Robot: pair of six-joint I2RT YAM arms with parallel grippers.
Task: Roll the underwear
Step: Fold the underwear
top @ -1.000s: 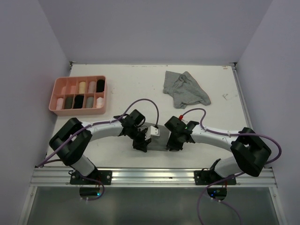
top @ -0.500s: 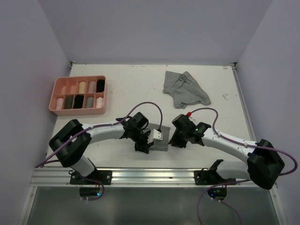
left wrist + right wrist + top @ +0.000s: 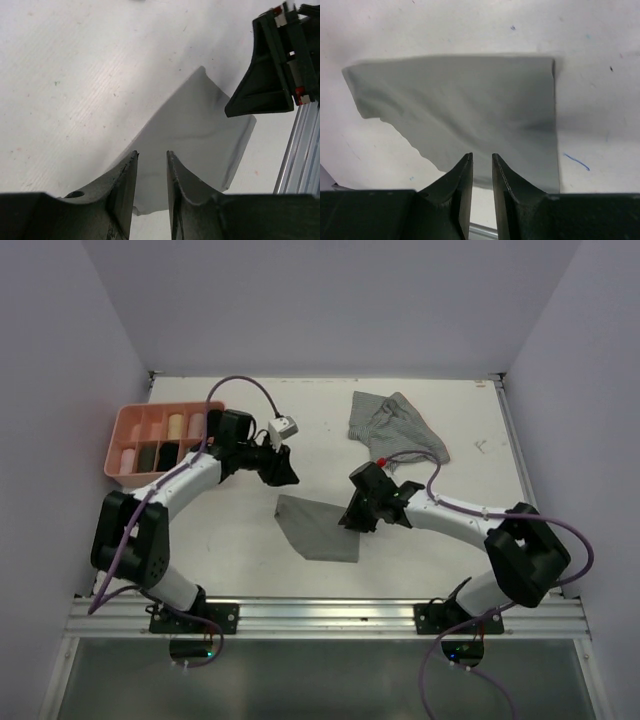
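One dark grey piece of underwear lies flat and spread on the table in front of the arms. In the left wrist view this grey underwear lies ahead of the fingers, and in the right wrist view the same grey underwear does too. My left gripper hovers beyond the cloth's far left corner, jaws narrowly open and empty. My right gripper sits at the cloth's right edge, jaws also narrowly open with nothing between them. A grey striped underwear heap lies at the back right.
A pink compartment tray holding several rolled items stands at the back left, close behind the left arm. The aluminium rail runs along the near table edge. White walls close the table on three sides.
The left arm has swung away from the grey cloth, up and to the left toward the tray. The cloth now lies spread out flat. The right gripper has shifted slightly back to its right edge.
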